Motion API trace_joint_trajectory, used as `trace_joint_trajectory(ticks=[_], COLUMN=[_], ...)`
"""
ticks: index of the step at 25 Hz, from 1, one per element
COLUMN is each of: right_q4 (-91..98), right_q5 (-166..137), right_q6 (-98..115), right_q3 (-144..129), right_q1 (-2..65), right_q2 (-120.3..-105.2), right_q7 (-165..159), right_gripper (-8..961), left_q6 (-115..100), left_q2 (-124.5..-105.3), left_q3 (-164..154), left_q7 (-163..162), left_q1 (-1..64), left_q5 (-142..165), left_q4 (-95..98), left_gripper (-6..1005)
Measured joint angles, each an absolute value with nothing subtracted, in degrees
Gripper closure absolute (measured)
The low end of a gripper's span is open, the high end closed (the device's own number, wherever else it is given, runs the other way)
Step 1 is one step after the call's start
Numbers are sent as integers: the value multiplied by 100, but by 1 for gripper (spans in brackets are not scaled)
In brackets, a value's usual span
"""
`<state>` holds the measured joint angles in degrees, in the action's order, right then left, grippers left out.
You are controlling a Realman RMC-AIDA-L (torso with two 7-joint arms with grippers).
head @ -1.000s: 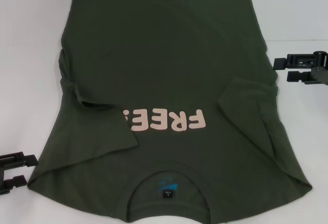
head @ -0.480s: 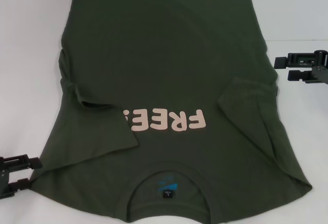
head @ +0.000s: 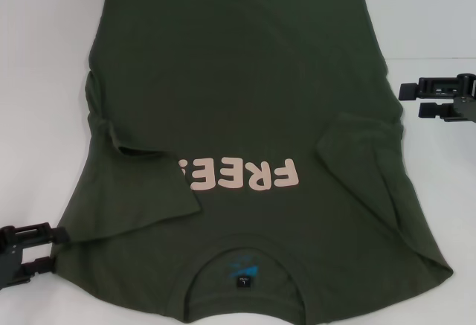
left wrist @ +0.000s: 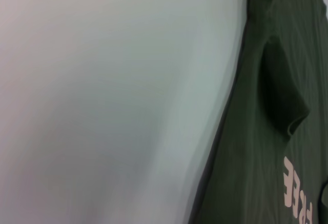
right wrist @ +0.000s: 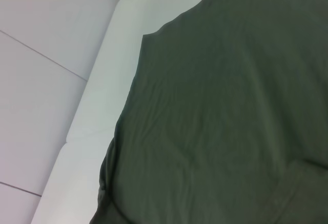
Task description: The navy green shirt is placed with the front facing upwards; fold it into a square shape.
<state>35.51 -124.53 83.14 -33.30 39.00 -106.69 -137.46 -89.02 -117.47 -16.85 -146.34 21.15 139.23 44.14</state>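
Left gripper (head: 61, 248) low at the near left of the head view, two black fingers spread apart, tips right at the shirt's near left shoulder edge; contact not clear. Right gripper (head: 402, 100) out at the right, level with the shirt's middle, fingers also parted one above the other, tips just beside the shirt's right edge, not gripping cloth.

Navy green shirt (head: 238, 94) spread flat across the white table (head: 37, 79), front up, collar toward the robot, hem at the far side. Both short sleeves already folded inward over the body: left sleeve (head: 141, 184) lying across the chest and covering the end of the lettering, right sleeve (head: 364, 154) turned in on the other side. Pale pink lettering (head: 249, 175) reading "FREE", upside down from the head view, its last letter partly under the left sleeve. Ribbed crew neck (head: 242, 251) near the bottom edge, with a blue print (head: 243, 269) and a small dark tag inside the collar, writing too small to read.

In the left wrist view, shirt edge, folded sleeve and part of the pink letters (left wrist: 296, 190) beside bare table. In the right wrist view, plain olive cloth over the table, with the hem corner (right wrist: 146, 35) showing.
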Motion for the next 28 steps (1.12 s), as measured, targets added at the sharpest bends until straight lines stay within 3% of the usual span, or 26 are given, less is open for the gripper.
trace_joint_trajectory(ticks=[28], right_q4=[3551], right_q5=[-12436], right_q6=[8345], right_q3=[-3270], right_q1=[3826], right_q2=[-10627], right_q7=[-13746], right_gripper=[137], left_q6=[-8724], left_q2=[-11762], left_q3=[-2082], left_q7=[-14584], left_q1=[2632], left_q5=[13895], left_q4=[4170], left_gripper=[481])
